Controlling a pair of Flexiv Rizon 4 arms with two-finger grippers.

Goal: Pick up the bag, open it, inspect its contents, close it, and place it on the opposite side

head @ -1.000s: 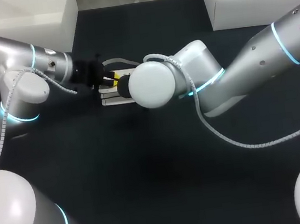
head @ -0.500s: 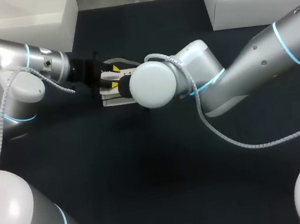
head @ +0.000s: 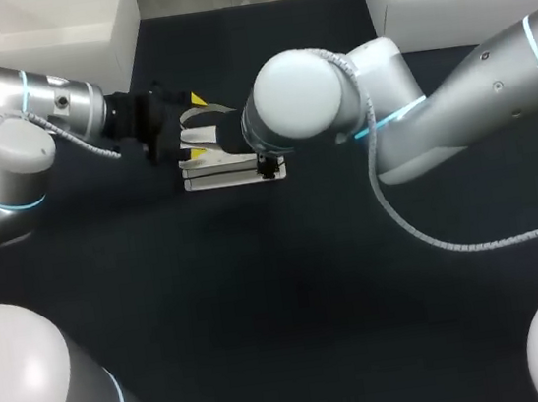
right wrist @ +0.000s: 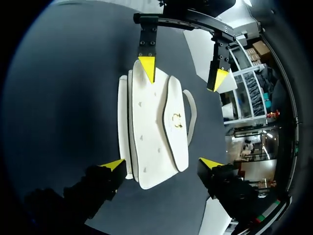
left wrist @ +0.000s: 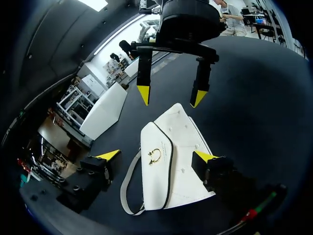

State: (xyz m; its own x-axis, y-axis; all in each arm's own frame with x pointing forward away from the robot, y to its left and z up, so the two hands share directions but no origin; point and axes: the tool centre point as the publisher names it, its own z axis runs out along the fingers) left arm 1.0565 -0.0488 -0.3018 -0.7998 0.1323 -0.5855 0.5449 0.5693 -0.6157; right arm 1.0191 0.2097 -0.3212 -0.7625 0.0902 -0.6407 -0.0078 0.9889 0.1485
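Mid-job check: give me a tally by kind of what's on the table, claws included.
White flap handbag with a gold clasp: 1
White rectangular bins: 2
Yellow-tipped claws, left claw and right claw, both open: 2
Total: 5

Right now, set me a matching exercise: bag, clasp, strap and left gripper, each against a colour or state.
Things:
1. bag
2. clasp
3. strap
4. left gripper

States:
a. gold
b. open, one finger over the bag, the other beyond its strap side
c. white, lying flat, flap shut
d. looped out at the bag's side

Pairs: 1-c, 2-a, 3-d, 4-b
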